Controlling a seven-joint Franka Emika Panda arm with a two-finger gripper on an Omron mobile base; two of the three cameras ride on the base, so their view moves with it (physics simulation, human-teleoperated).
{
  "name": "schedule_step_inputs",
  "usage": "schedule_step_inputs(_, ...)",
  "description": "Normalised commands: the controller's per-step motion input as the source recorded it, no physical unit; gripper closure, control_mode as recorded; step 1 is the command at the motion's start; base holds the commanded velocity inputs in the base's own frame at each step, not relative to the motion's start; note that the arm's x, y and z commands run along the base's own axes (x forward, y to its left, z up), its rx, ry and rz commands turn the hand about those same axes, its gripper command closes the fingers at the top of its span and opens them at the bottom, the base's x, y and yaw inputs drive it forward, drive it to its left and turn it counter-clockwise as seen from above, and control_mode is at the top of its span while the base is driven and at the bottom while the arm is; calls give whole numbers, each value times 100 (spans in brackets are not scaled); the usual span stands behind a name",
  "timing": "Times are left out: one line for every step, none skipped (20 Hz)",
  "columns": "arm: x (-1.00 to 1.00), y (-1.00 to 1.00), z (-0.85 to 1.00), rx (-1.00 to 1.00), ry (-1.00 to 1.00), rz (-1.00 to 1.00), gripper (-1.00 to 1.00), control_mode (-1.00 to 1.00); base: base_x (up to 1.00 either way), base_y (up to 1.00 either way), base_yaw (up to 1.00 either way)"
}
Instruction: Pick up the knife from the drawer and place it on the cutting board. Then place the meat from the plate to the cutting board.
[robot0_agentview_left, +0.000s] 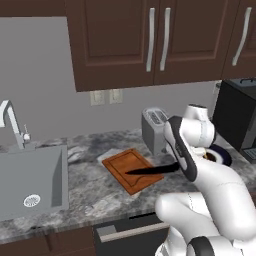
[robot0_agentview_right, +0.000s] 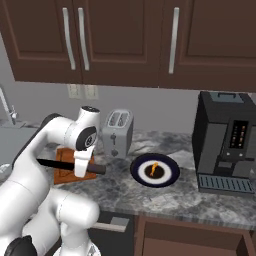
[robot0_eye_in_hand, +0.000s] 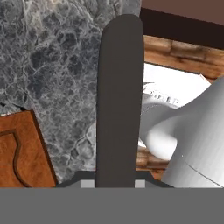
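- Gripper (robot0_agentview_right: 84, 167) is clamped on the grey handle of the knife (robot0_agentview_left: 150, 170); in the hand view the handle runs straight up between the two finger tips.
- Taking the cutting board (robot0_agentview_left: 129, 169) as landmark: the black blade reaches out over the board's middle, tip toward the sink-side edge, while the handle and gripper sit off its toaster-side edge. The left base view suggests the blade hangs just above the wood, though contact cannot be ruled out.
- Step in hand, by judgement: setting the knife down on the board.
- To do it well, the robot should carry the handle further in over the board, so the whole knife, not just the blade, comes to rest inside the grooved rim.
- The knife should stay level on the way down; a dipped tip would dig in and twist the handle in the grip.
- The fingers should part only once the knife lies flat, then lift straight up to avoid dragging it.
- A bare patch should remain on the board for the meat (robot0_agentview_right: 154, 168), which lies on the plate (robot0_agentview_right: 170, 176), beyond the toaster (robot0_agentview_right: 118, 132) from the board.
- The drawer (robot0_agentview_right: 192, 235) stands open below the counter, on the plate side of the board.
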Motion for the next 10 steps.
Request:
schedule_step_inputs(24, 37, -6, 0, 0, -11, 100, -100, 0, 0, 0)
schedule_step_inputs(25, 35, -3, 0, 0, -12, 100, -100, 0, 0, 0)
schedule_step_inputs(26, 36, -4, 0, 0, -15, 100, -100, 0, 0, 0)
schedule_step_inputs(24, 31, -3, 0, 0, -15, 100, -100, 0, 0, 0)
schedule_step_inputs(28, 27, -2, 0, 0, -13, 100, -100, 0, 0, 0)
schedule_step_inputs(31, 34, -2, 0, 0, -12, 100, -100, 0, 0, 0)
schedule_step_inputs(36, 36, -5, 0, 0, -12, 100, -100, 0, 0, 0)
schedule_step_inputs(32, 30, -4, 0, 0, -13, 100, -100, 0, 0, 0)
schedule_step_inputs(24, 19, -4, 0, 0, -12, 100, -100, 0, 0, 0)
schedule_step_inputs(25, 14, -6, 0, 0, -10, 100, -100, 0, 0, 0)
